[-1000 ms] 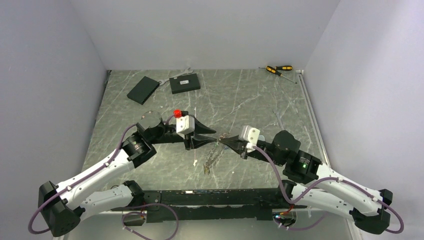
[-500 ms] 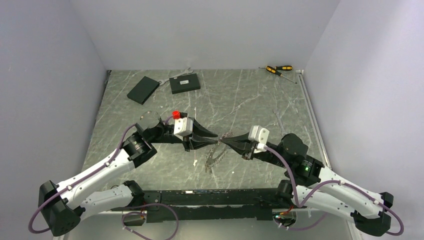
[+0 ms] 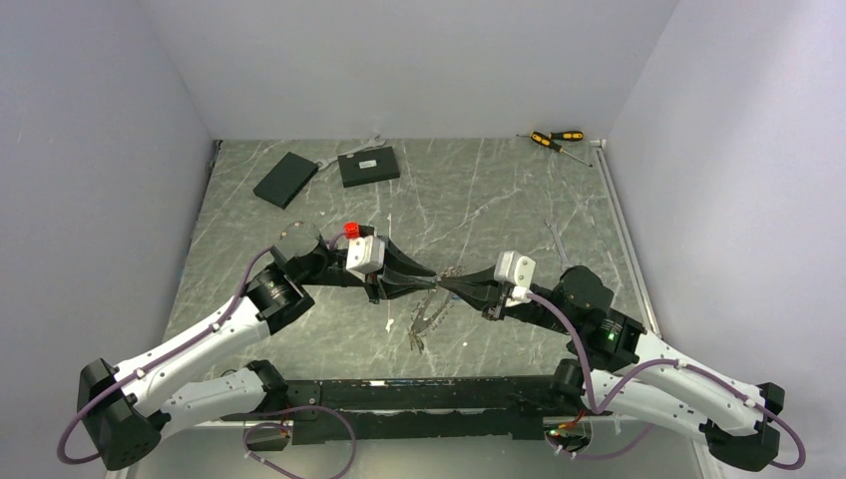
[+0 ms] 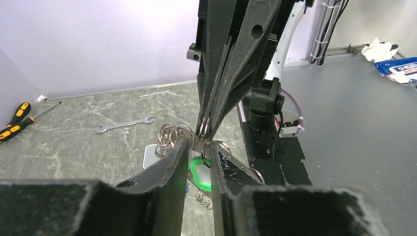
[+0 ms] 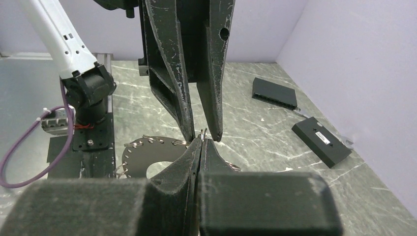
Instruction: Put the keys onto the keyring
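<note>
Both grippers meet above the middle of the table. The dark grey keyring point(image 3: 424, 317) hangs and trails below them. It shows in the right wrist view point(image 5: 142, 158) as a flat plate with small wire rings along its rim. My right gripper point(image 5: 202, 141) is shut on a small split ring point(image 5: 203, 132). My left gripper point(image 4: 199, 146) is closed to a narrow gap, with a metal key piece spanning it. A key's green tag point(image 4: 200, 173) hangs just under that gap. A cluster of wire rings point(image 4: 167, 136) sits beside its left finger.
Two flat black boxes point(image 3: 285, 179) point(image 3: 368, 167) and a wrench point(image 3: 361, 145) lie at the back left. Yellow-and-black screwdrivers point(image 3: 555, 138) lie at the back right corner. A red-capped piece point(image 3: 351, 229) sits by the left wrist. Walls close in the left, back and right sides.
Over the last second the right arm swung its wrist out to the right and both grippers rose slightly. The hanging keyring shifted a little. The left gripper narrowed a little; the right stayed shut.
</note>
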Robot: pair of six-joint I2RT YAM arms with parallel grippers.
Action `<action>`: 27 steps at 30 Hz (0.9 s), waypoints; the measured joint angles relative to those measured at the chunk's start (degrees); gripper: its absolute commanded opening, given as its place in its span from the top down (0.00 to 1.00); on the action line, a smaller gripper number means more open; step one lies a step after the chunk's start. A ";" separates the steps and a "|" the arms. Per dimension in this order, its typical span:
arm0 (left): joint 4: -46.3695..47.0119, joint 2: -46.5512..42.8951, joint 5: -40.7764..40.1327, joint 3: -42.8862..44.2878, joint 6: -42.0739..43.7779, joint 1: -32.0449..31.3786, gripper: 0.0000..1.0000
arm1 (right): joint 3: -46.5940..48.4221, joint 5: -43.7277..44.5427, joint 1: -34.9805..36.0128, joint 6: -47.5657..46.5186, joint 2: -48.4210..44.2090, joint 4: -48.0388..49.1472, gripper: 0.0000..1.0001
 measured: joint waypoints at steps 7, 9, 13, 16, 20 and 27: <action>-0.52 -0.07 -0.04 0.00 0.24 -0.02 0.74 | 0.00 -0.13 0.00 0.17 0.02 -0.24 1.00; -0.48 -0.07 -0.02 0.00 0.22 -0.02 0.75 | 0.00 -0.26 0.00 0.20 0.07 -0.42 1.00; -0.24 -0.04 0.02 -0.02 0.00 -0.09 0.80 | 0.00 -0.66 0.00 0.17 0.46 -0.61 1.00; 0.11 0.00 0.09 -0.02 0.00 -0.11 0.84 | 0.00 -0.92 0.00 0.20 0.61 -0.92 1.00; 0.44 0.33 0.26 -0.02 0.00 -0.11 0.83 | 0.00 -0.87 -0.15 0.20 0.59 -1.05 1.00; 0.44 0.42 0.04 -0.28 0.04 -0.11 0.79 | 0.00 -1.01 -0.26 0.20 0.57 -1.51 1.00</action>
